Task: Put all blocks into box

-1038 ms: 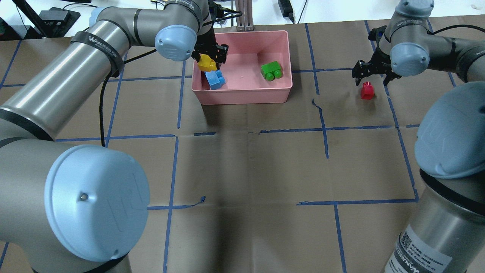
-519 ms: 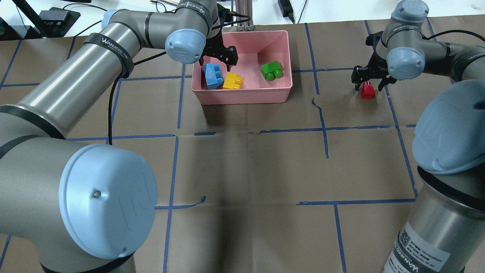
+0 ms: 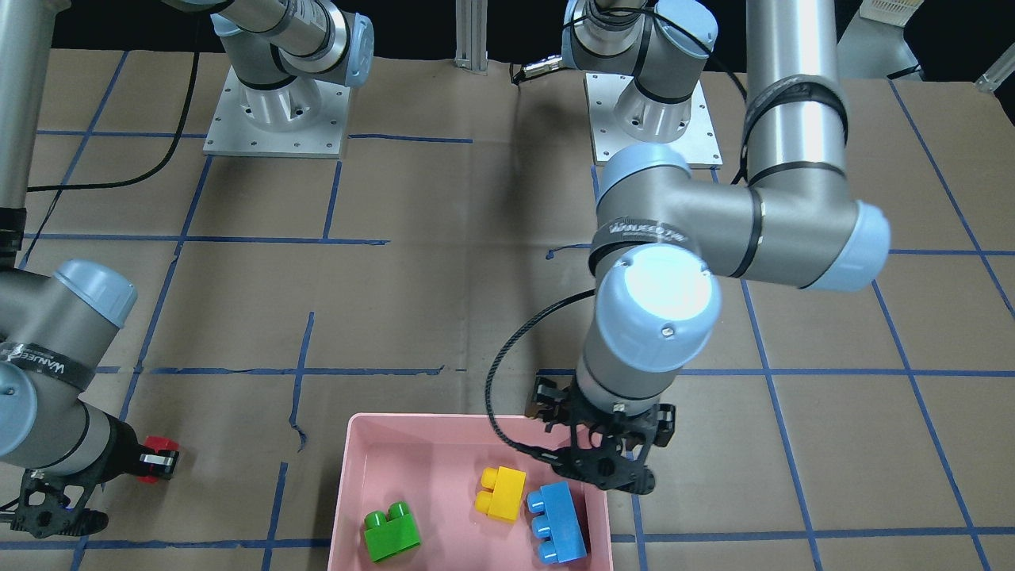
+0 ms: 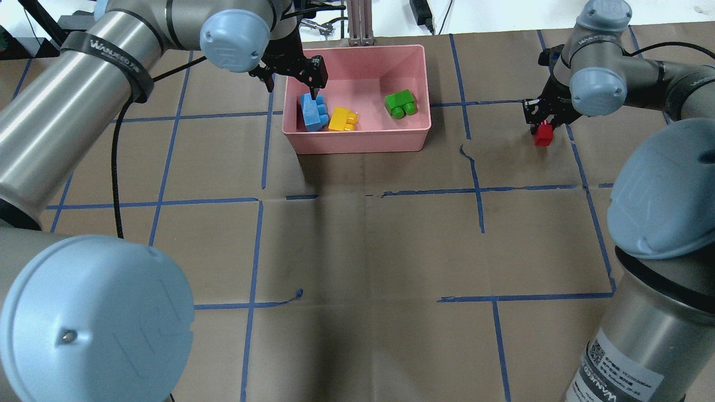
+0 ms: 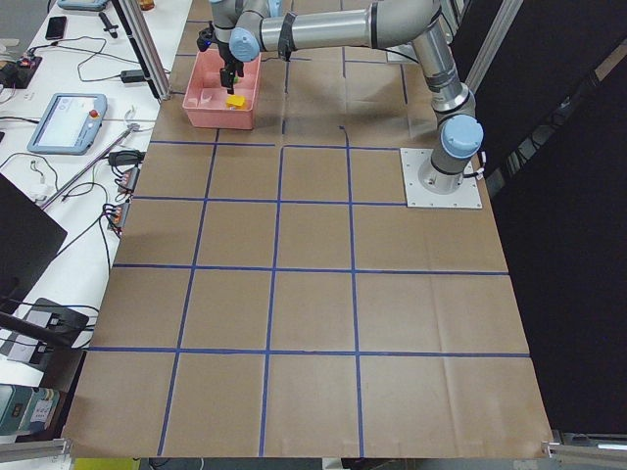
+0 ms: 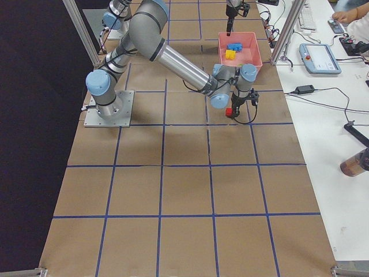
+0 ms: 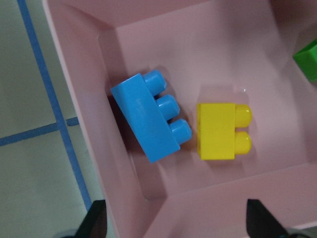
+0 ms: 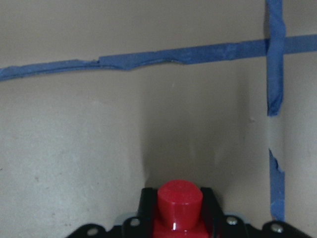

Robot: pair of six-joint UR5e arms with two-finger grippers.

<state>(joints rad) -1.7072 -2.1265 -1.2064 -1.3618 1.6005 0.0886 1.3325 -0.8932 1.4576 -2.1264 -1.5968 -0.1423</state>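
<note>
The pink box [image 4: 357,139] stands at the far middle of the table and holds three bricks. The light blue brick [image 4: 313,111] and the yellow brick [image 4: 343,119] lie by its left wall; the green brick [image 4: 400,104] lies to the right. My left gripper [image 4: 291,81] is open and empty above the box's left wall. In the left wrist view the blue brick [image 7: 151,116] and the yellow brick [image 7: 223,130] lie side by side below it. My right gripper [image 4: 542,121] is shut on the red brick [image 4: 542,134], also seen in the right wrist view [image 8: 179,203], at table level right of the box.
Brown paper with blue tape lines [image 4: 475,190] covers the table. A metal post [image 4: 360,22] and cables stand behind the box. Both arm bases [image 3: 273,111] are bolted down on the robot's side.
My left gripper let go of the yellow brick, which now lies in the box beside the blue one, and moved left. My right gripper came down and shut on the red brick.
</note>
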